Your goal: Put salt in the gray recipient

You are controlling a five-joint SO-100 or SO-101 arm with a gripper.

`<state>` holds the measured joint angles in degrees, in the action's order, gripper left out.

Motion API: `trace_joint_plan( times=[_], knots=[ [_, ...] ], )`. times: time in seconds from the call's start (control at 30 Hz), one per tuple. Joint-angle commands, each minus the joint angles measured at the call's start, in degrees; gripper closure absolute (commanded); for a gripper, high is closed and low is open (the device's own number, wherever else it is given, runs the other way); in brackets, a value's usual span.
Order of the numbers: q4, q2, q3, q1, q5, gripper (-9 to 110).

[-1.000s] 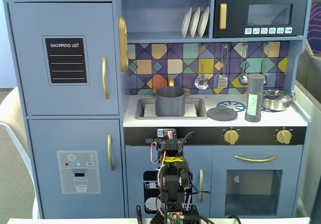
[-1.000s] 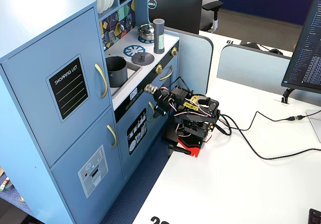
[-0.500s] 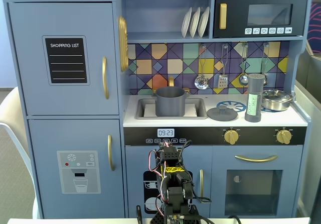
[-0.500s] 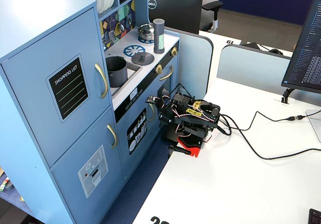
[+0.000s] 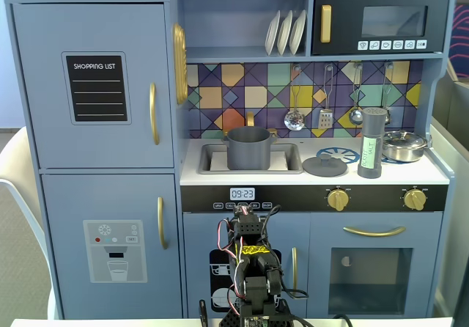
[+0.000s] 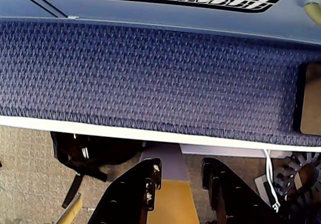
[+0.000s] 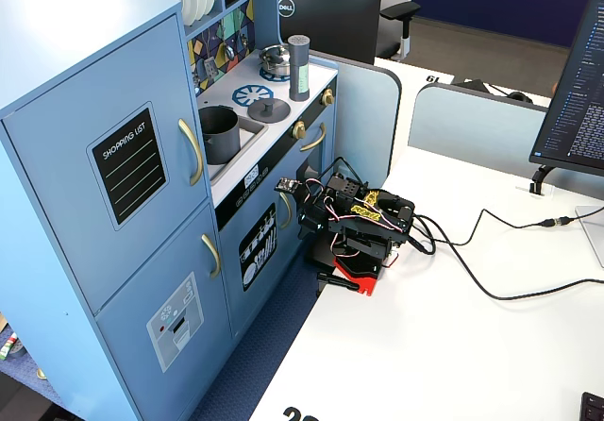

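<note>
The salt (image 5: 371, 145) is a tall slim gray shaker with a pale green label. It stands upright on the toy kitchen's stovetop, right of centre, and shows again in the other fixed view (image 7: 299, 55). The gray recipient (image 5: 248, 148), a dark matte pot, sits in the sink (image 7: 219, 134) to the left. My arm (image 5: 249, 257) is folded low in front of the kitchen's lower doors (image 7: 354, 223), well below both things. In the wrist view my gripper (image 6: 181, 170) points down over the floor. It is open, with nothing between its black fingers (image 6: 145, 184).
A flat gray lid (image 5: 325, 166) lies between pot and shaker, and a shiny steel pan (image 5: 404, 145) sits at the far right. Utensils (image 5: 326, 96) hang on the back wall. Blue carpeted panel (image 6: 150, 78) lies below the kitchen. Cables (image 7: 491, 284) trail over the white table (image 7: 444, 355).
The arm has sunk lower and folded back from the kitchen front. The clock panel it covered a second ago is now showing. Shaker and pot have not moved.
</note>
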<state>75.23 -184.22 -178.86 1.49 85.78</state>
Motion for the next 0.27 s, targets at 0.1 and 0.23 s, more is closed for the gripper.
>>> trace_joint_plan(
  times=[0.1, 0.23],
  knots=[
    [0.4, -0.3, 0.3, 0.9, 0.1, 99],
    [0.4, -0.3, 0.3, 0.9, 0.1, 99]
  ],
)
